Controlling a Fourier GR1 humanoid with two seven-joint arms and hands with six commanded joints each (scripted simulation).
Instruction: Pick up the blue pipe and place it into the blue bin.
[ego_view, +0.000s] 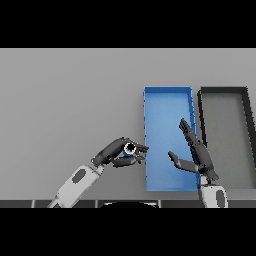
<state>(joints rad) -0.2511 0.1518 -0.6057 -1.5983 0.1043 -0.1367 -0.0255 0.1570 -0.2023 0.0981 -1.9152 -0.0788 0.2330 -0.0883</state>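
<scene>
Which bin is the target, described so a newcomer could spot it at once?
On the grey table, two long open bins lie side by side at the right. The target is the blue bin, the left one of the pair, with the right hand above it. Its neighbour, the dark bin, is black-walled with a grey floor.

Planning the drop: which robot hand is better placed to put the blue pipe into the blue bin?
The left robot hand. Its fingers are already curled round the short blue pipe, just beside the left wall of the rectangular blue bin. The right robot hand is open over the bin, holding nothing.
</scene>
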